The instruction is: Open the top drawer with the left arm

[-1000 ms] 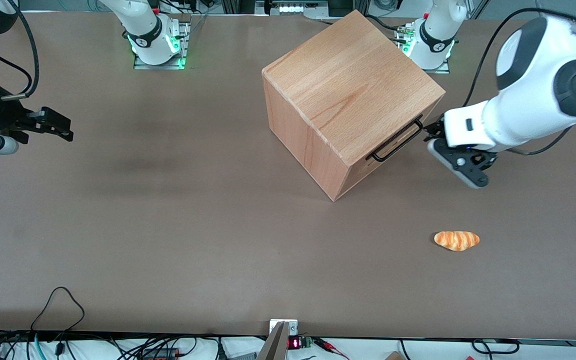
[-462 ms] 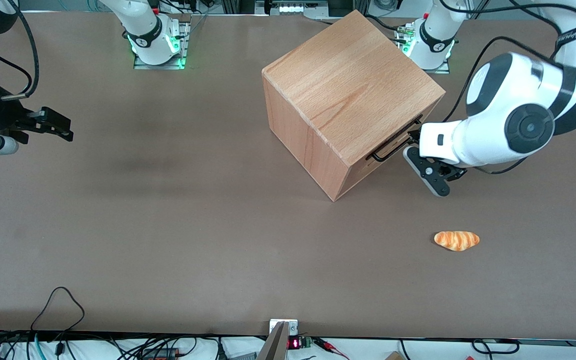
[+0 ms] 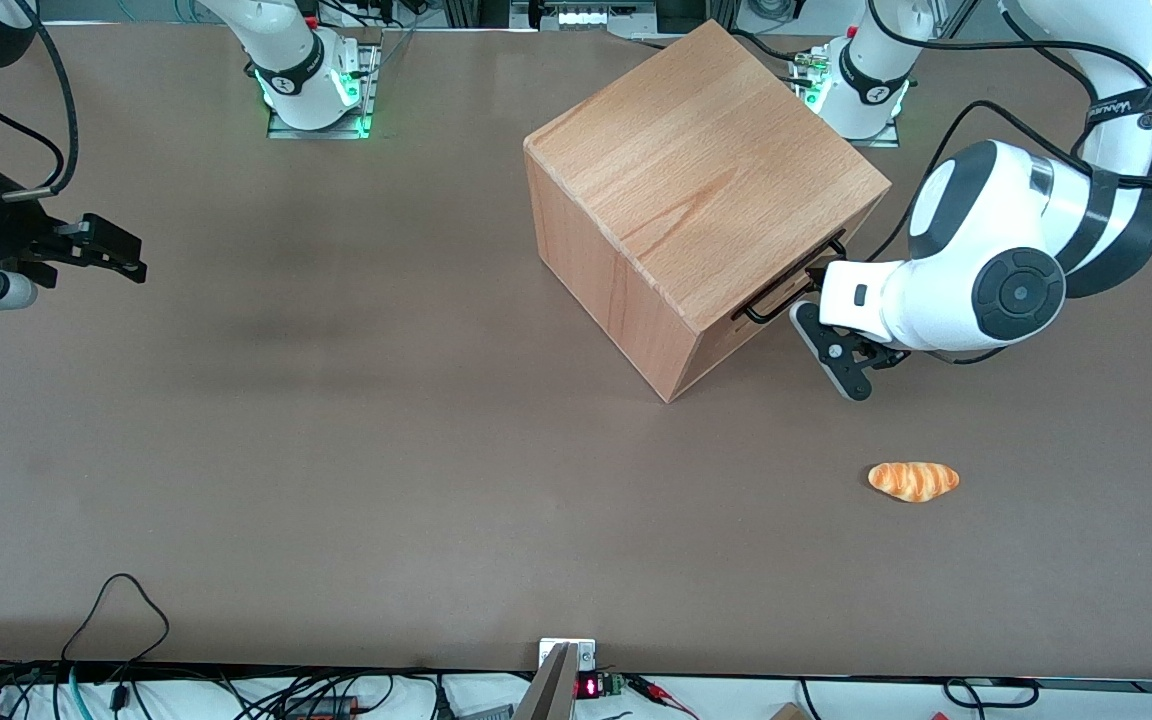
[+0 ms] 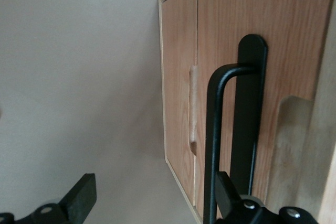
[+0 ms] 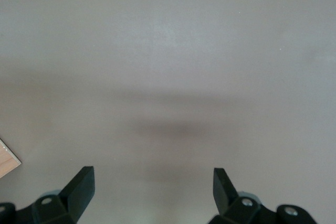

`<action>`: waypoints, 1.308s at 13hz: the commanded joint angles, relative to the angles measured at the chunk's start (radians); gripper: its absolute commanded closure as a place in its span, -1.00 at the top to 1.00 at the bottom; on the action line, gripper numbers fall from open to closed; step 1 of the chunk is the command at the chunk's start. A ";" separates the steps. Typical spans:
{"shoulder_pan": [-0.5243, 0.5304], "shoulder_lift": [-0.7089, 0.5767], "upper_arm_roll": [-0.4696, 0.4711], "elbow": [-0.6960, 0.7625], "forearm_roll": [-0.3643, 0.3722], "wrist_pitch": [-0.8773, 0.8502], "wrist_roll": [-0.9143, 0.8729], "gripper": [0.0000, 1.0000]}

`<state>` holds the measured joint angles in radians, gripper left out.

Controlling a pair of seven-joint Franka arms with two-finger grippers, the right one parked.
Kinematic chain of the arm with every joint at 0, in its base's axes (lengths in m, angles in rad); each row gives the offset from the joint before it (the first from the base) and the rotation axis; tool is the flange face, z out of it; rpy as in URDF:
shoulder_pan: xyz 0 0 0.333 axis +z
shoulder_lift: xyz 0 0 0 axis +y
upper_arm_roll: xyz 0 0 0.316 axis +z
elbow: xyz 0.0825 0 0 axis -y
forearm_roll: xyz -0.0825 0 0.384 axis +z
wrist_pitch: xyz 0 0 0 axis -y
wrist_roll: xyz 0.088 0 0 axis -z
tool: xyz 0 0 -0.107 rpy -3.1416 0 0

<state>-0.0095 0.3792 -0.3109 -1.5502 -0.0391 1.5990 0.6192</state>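
Arm (image 3: 996, 280) bent low beside cabinet (image 3: 696, 190) | end effector (image 4: 152, 203) spread apart at top drawer (image 4: 231, 66) handle (image 4: 212, 145)

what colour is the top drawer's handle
Black, clearest in the left wrist view: handle, beside the open gripper.

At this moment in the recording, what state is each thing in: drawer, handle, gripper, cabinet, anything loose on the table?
Top drawer with flat light-wood front: shut, flush with the cabinet.
Long black metal bar handle: not yet gripped.
Left arm's small black two-finger gripper: open, at the handle, one finger close beside the bar.
Cube-shaped wooden cabinet: upright on the table.
Orange striped bread roll: lying loose, nearer the front camera than the cabinet.
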 commanded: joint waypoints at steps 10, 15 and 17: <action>0.008 0.038 -0.017 -0.024 -0.028 0.009 0.134 1.00; 0.006 0.055 -0.017 -0.024 -0.028 0.016 0.136 1.00; 0.009 0.053 -0.017 -0.022 -0.028 0.016 0.136 1.00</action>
<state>-0.0100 0.4331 -0.3235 -1.5722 -0.0529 1.6052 0.7321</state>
